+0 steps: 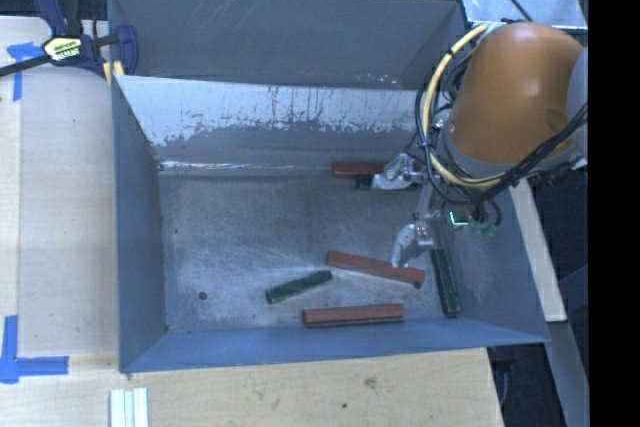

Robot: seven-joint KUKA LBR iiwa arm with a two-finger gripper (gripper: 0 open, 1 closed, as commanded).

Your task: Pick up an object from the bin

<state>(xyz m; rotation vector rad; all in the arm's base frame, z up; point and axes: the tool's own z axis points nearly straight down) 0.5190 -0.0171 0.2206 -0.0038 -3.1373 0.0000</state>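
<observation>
Crowding gripper (405,210): brown stick (375,267), perhaps touching.

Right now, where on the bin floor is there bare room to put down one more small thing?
The left half of the bin floor is bare, from the left wall to the dark green pen. The front right is crowded: the slanted brown stick, the front brown stick, a dark green bar and the gripper.

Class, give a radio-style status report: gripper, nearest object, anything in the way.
Gripper open, holding nothing, right side of bin. Nearest: tilted brown stick by one fingertip; back brown stick by the other. Dark green stick alongside, right wall.
</observation>
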